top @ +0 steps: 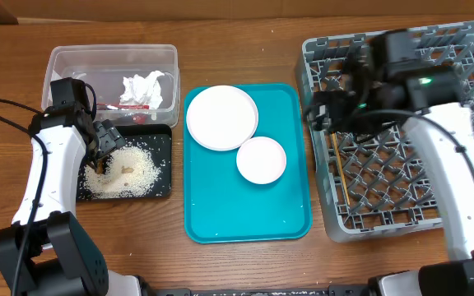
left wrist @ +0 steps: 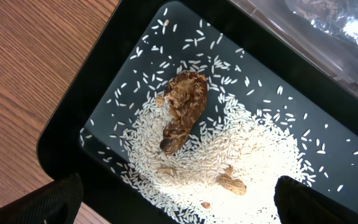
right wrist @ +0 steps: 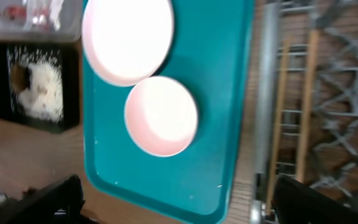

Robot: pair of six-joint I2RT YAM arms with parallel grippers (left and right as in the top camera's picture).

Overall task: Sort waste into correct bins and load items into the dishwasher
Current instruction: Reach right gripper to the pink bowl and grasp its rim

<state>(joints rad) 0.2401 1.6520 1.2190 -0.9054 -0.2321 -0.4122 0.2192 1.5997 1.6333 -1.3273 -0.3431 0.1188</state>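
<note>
Teal plastic tray (top: pixel 212 222) sits on the counter (top: pixel 245 49) beside the grey lattice dish rack (top: pixel 467 49), carrying the round white plate (top: pixel 221 117) touching the smaller cream bowl (top: pixel 261 159). 2 thin wooden chopsticks (right wrist: pixel 307 93) lie in the rack's left side. The clear tub (top: pixel 64 62) holds the crumpled napkin (top: pixel 145 85) and wrapper (top: pixel 134 105). The left end effector (left wrist: pixel 179 211) hovers over the shallow black tray (left wrist: pixel 61 143), fingers spread wide and empty, above rice grains (left wrist: pixel 260 155) and a lumpy brown scrap (left wrist: pixel 182 109). The right end effector (right wrist: pixel 176 199) hangs over the rack's left edge, likewise wide open, holding nothing.
</note>
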